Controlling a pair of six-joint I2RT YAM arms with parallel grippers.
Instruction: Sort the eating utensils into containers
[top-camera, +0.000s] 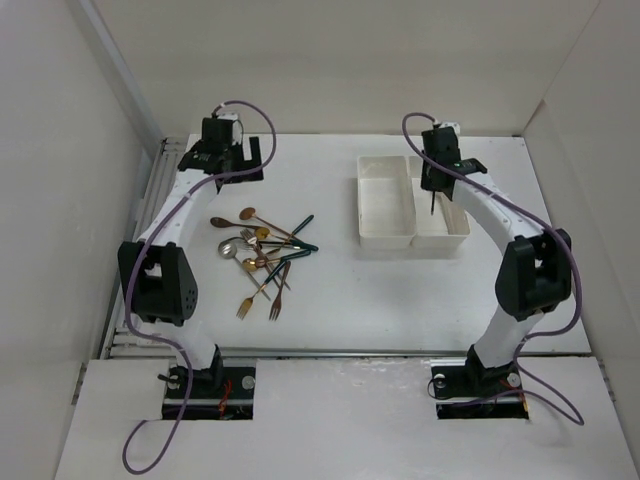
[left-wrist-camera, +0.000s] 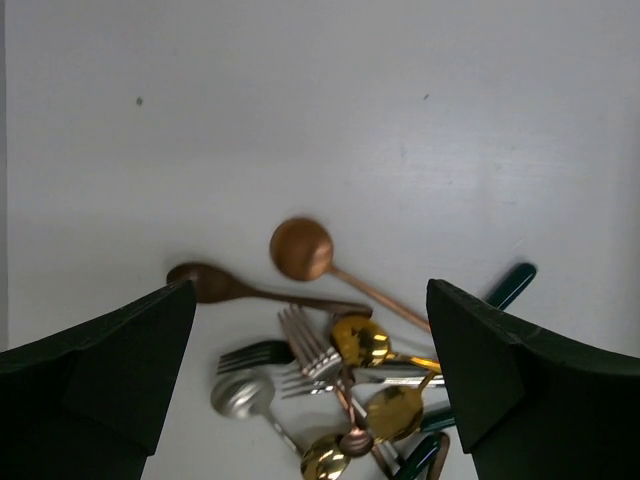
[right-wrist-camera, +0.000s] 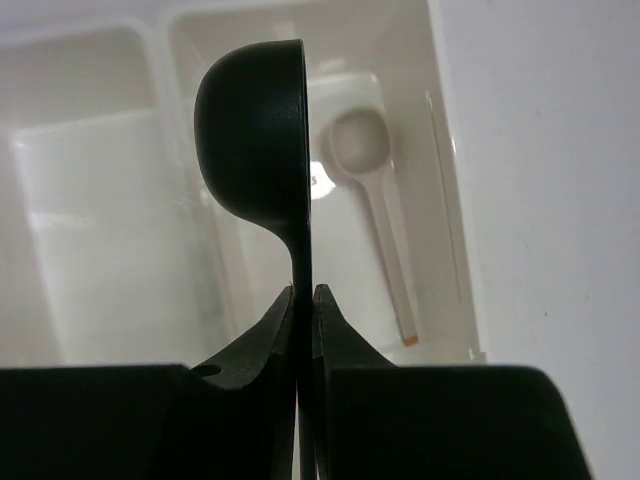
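My right claw (right-wrist-camera: 305, 295) was clenched on the neck of a black spoon (right-wrist-camera: 255, 130). It held the spoon edge-on over the tray (top-camera: 385, 238), above the tray's right bin (right-wrist-camera: 445, 200), where a cream spoon (right-wrist-camera: 375, 195) already lay. I judged the step in hand to be the drop, spoon going with spoon. To do it well I'd lower the black one close to that bin's floor, keep it off the divider shared with the left bin (right-wrist-camera: 90, 200), and turn it along the bin's length before letting go, so it couldn't bounce out or catch the rim. My left claw (left-wrist-camera: 310, 285) hung released, jaws wide, over the pile (top-camera: 262, 250) of forks and spoons well left of the tray.
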